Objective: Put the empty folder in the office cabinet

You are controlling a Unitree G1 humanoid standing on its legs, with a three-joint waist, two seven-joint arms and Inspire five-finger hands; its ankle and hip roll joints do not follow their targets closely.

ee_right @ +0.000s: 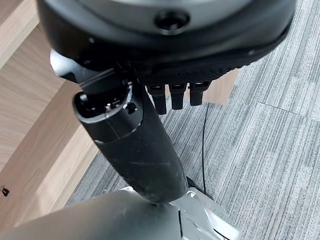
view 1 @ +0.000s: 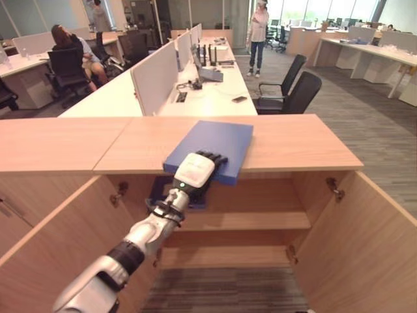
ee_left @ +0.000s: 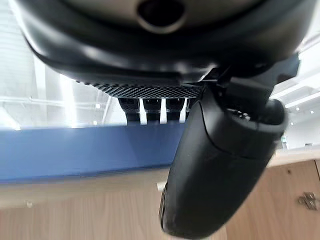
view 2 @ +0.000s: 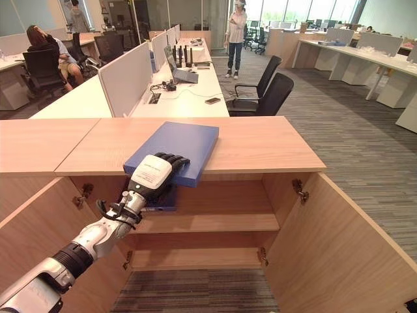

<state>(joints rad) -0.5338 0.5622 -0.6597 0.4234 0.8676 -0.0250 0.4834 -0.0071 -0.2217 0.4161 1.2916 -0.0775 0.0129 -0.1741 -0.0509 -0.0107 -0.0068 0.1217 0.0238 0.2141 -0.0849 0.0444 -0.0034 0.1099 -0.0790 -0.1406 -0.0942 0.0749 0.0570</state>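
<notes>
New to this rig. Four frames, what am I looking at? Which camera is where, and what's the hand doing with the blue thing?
It is a two-armed humanoid robot with dark fingered hands. The two wide pictures come from a stereo camera on its head, looking down at a wooden office cabinet with both doors swung open. The two close pictures come from cameras on the wrists, looking along each hand.

A blue folder lies flat on the cabinet top, its near edge jutting over the front. The left hand is closing on that near edge, fingers on top and thumb underneath. Another blue item sits on the upper shelf below.

The right hand hangs idle over grey carpet, holding nothing, fingers relaxed.

Behind are office desks, chairs and people.
</notes>
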